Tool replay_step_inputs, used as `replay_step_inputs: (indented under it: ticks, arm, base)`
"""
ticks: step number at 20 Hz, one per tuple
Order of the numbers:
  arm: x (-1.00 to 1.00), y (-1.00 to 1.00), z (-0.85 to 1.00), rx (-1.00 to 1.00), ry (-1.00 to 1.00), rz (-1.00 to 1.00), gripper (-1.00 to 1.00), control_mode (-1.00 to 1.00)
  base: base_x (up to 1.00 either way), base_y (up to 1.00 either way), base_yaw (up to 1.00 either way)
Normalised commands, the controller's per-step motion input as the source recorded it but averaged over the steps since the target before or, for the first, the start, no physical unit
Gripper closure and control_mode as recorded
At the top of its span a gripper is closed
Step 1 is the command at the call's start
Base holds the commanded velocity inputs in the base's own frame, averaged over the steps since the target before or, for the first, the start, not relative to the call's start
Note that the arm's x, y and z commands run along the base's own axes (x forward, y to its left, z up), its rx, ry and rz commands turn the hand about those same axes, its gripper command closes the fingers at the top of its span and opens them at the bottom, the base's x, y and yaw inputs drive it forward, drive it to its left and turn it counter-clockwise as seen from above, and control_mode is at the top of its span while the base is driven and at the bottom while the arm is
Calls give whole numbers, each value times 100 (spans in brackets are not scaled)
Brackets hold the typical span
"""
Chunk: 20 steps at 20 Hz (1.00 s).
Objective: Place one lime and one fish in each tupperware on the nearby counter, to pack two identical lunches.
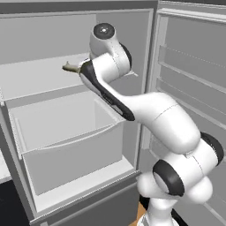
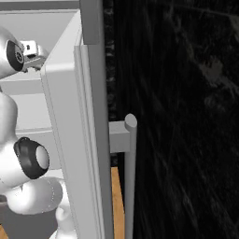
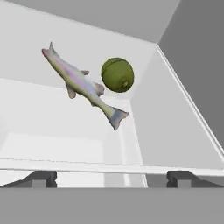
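Arm reaches into the open grey fridge, two-finger gripper with jaws apart, nothing held. Ahead on the pale fridge shelf: slim iridescent fish just beside the round green lime. Wide opening suits lining up a grasp.

Iridescent pink-green fish, olive-green lime, grey fridge shelf.

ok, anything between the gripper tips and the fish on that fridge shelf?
Nothing: in the hand view, bare grey shelf runs from the open gripper up to the fish, with the lime beside it.
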Motion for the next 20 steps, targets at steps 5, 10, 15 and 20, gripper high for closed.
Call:
replay_step_inputs:
  ticks: [5,10,15,20]
  arm:
    - [22,72,-3,-25,0,12,-100,-100]
    - [85,57,-7,-6,3,1,-100,-100]
    - [86,42,-22,-6,13,0,-100,-100]
    - [76,6,-19,-1,14,2,-100,-100]
  base:
    - [0,0,0]
    - [0,0,0]
    - [0,0,0]
    - [0,0,0]
